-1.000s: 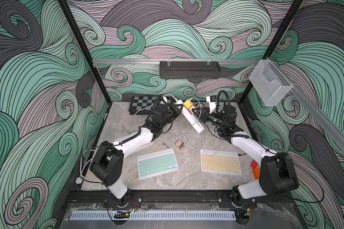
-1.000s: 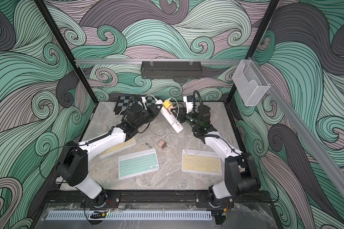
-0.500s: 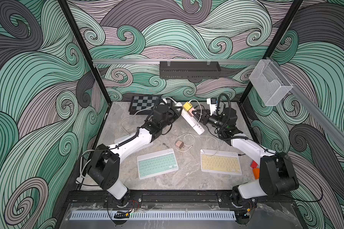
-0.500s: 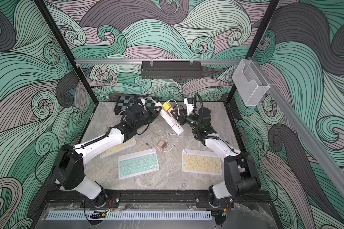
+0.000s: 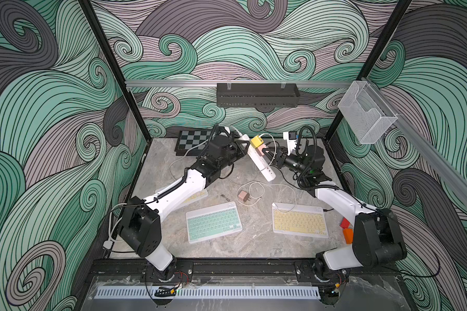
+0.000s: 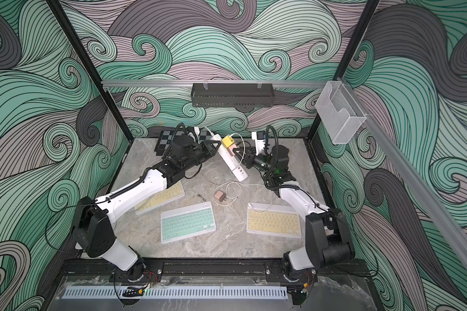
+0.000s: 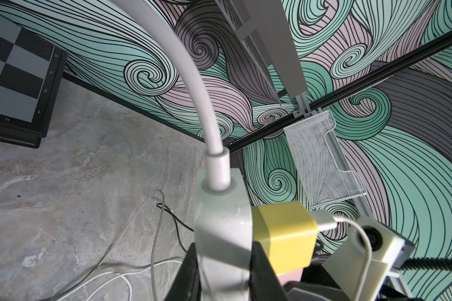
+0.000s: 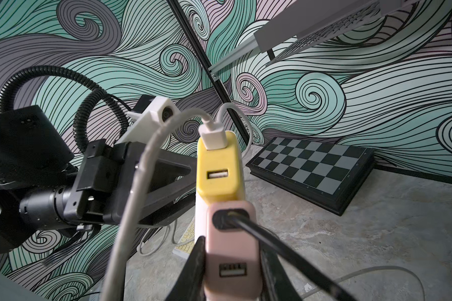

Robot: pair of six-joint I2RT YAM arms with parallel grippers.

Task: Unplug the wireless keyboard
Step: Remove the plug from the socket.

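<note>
My left gripper (image 5: 243, 147) (image 7: 223, 250) is shut on the cable end of a white power strip (image 5: 262, 164) (image 6: 233, 164), holding it tilted above the table. A yellow charger (image 8: 217, 169) (image 7: 285, 234) with a white cable and a pink charger (image 8: 232, 260) with a black cable sit plugged into the strip. My right gripper (image 5: 267, 154) (image 8: 231, 250) is shut on the pink charger's sides. In both top views a green keyboard (image 5: 213, 222) lies at centre front. A yellow keyboard (image 5: 298, 222) lies to its right with a white cable at its back corner.
Another yellow keyboard (image 6: 159, 199) lies partly under my left arm. A loose pinkish charger (image 5: 243, 196) with a coiled white cable rests mid-table. A chessboard (image 5: 192, 140) lies at the back left. Red and orange blocks (image 5: 345, 229) sit by my right arm's base.
Both arms have shifted slightly with the power strip between them. Both grips are unchanged.
</note>
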